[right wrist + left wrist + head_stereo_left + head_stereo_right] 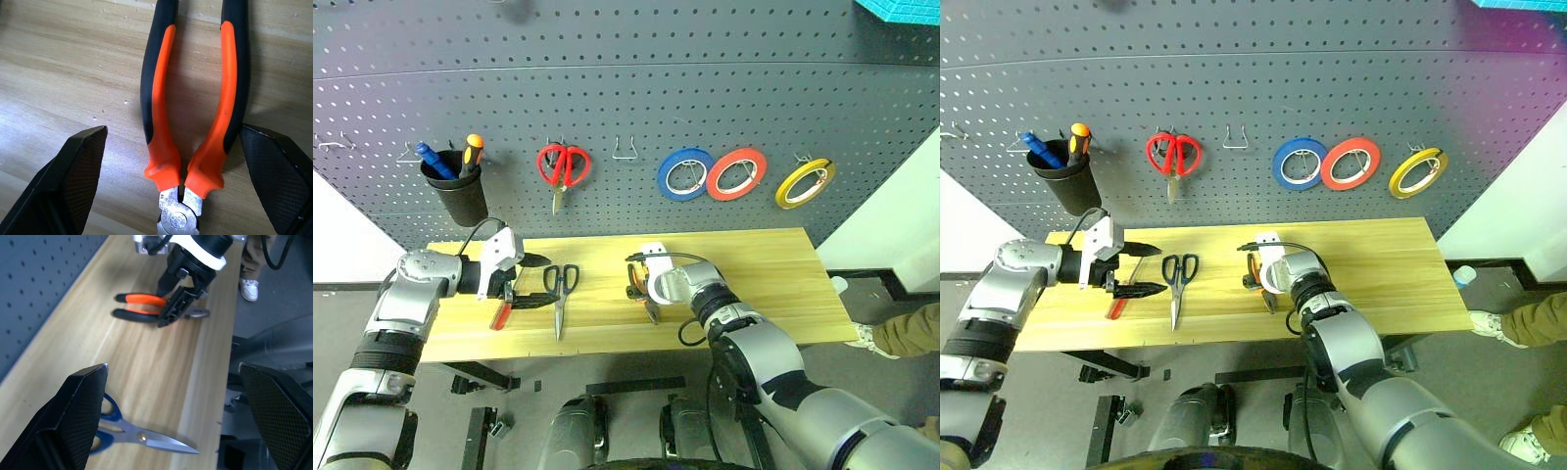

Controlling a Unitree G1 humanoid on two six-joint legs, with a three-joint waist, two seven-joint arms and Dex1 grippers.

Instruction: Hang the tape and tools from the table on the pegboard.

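No lettering can be read on any tool. The right gripper (171, 147) tilts steeply down over the orange-and-black-handled pliers (188, 112) lying flat on the light wooden bench (754, 264) — jaws wide apart, straddling the handles. The left gripper (530, 279) hangs level, jaws apart, above the red-handled screwdriver (499, 313) — beside the dark-handled scissors (560, 294).

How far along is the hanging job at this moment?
Done: the red tape roll hangs on the pegboard. In hand: nothing is gripped, but the open right gripper straddles the pliers lying on the table. Left: the pliers, the dark-handled scissors and the red-handled screwdriver lie on the table, with the open left gripper beside the last two.
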